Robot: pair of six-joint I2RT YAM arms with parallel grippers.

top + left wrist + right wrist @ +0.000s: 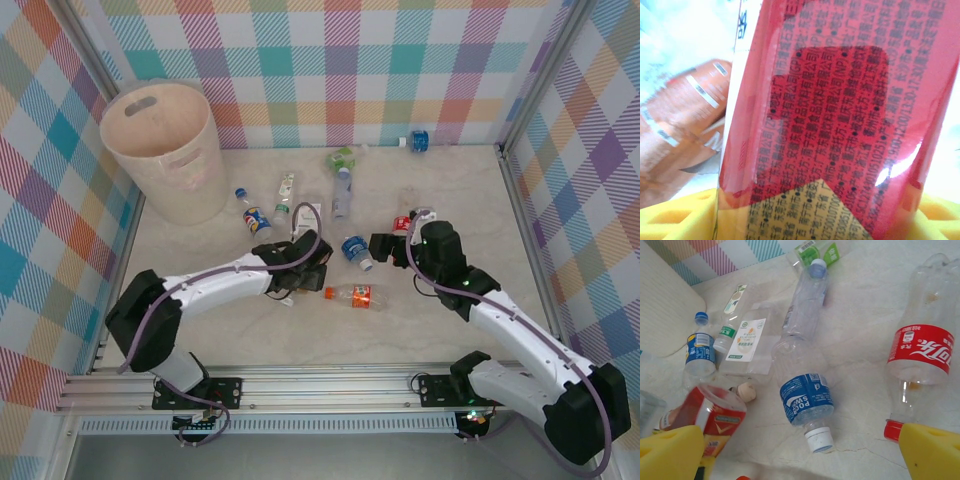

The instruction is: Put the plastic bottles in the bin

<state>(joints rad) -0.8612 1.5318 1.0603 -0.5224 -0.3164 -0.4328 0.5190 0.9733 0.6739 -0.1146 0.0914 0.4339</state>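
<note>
Meanwhile, the left pincer (303,266) was clamped on a red-labelled bottle (840,125) near the middle of the bench (460,210).
Dense Chinese small print covered its label. The right pincer (384,246) stood open, one yellow finger (932,452) above the red cap of a Coca-Cola bottle (920,355) with white Chinese script. Just beside it lay a blue-labelled bottle (805,397) reading "POC" and "SW". The bin (190,185) stood at the far left corner.
</note>
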